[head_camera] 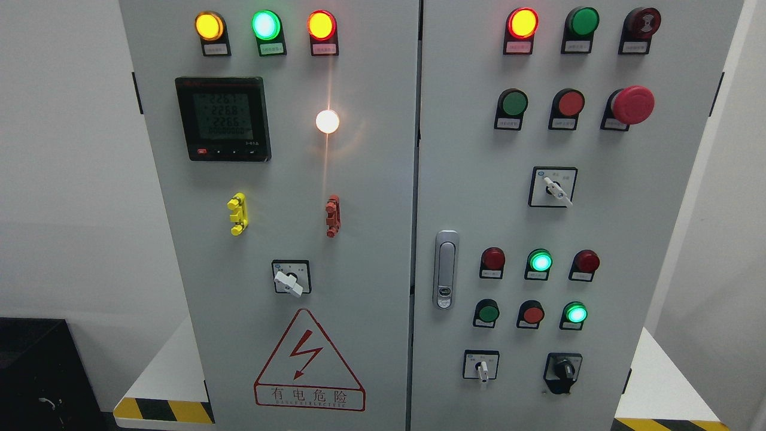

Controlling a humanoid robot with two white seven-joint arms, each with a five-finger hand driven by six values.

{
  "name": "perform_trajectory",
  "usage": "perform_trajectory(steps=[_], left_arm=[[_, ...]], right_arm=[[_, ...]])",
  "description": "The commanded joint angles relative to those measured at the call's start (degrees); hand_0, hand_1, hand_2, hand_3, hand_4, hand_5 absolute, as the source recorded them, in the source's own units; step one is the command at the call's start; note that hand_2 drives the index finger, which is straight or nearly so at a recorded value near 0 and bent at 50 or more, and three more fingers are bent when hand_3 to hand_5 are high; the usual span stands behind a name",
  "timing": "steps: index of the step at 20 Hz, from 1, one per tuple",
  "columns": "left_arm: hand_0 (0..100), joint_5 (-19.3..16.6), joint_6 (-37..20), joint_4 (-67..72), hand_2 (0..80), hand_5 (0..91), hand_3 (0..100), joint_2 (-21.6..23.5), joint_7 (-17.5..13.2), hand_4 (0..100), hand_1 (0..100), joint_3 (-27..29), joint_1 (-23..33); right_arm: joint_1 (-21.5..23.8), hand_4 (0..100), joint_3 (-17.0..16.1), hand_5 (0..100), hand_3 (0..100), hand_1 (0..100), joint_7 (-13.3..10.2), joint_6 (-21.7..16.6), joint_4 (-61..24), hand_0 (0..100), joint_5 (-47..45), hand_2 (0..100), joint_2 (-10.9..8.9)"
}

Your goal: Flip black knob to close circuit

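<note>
The black knob (563,370) sits at the lower right of the grey electrical cabinet's right door (652,239), below a lit green lamp (575,313). Its handle points roughly straight down. Left of it is a white-handled rotary switch (482,366). Neither of my hands shows in the head view.
The left door carries a digital meter (222,118), a white-handled switch (290,279) and a red warning triangle (309,361). A silver door handle (444,269) sits by the seam. A red mushroom stop button (631,105) projects at upper right. A black box (36,371) stands at lower left.
</note>
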Motion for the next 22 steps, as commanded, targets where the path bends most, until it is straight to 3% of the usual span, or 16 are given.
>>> perform_trajectory(steps=[1,5,11,17,19,22], left_arm=[[12,0.0,0.0,-1.67,0.0,0.0,0,0.0,-0.03,0,56,0.0,1.23],[12,0.0,0.0,-1.67,0.0,0.0,0,0.0,-0.03,0,56,0.0,1.32],[12,0.0,0.0,-1.67,0.0,0.0,0,0.0,-0.03,0,56,0.0,1.32],[12,0.0,0.0,-1.67,0.0,0.0,0,0.0,-0.03,0,56,0.0,1.32],[12,0.0,0.0,-1.67,0.0,0.0,0,0.0,-0.03,0,56,0.0,1.32],[12,0.0,0.0,-1.67,0.0,0.0,0,0.0,-0.03,0,56,0.0,1.32]], right_arm=[[-1.7,100,-0.11,100,100,0,0.81,1.18,-6.46,0,0.26,93,0.23],[-2.58,100,-0.11,100,100,0,0.99,1.88,-7.26,0,0.35,94,0.23],[-5.74,100,-0.19,100,100,0,3.8,4.08,-7.26,0,0.62,94,0.23],[-8.47,100,-0.46,100,100,0,4.07,5.13,-5.94,0,0.62,94,0.14],[-8.91,100,-0.46,100,100,0,5.56,5.75,-5.85,0,0.62,94,0.14],[-9.52,100,-0.46,100,100,0,5.82,6.36,-5.76,0,0.7,94,0.14]])
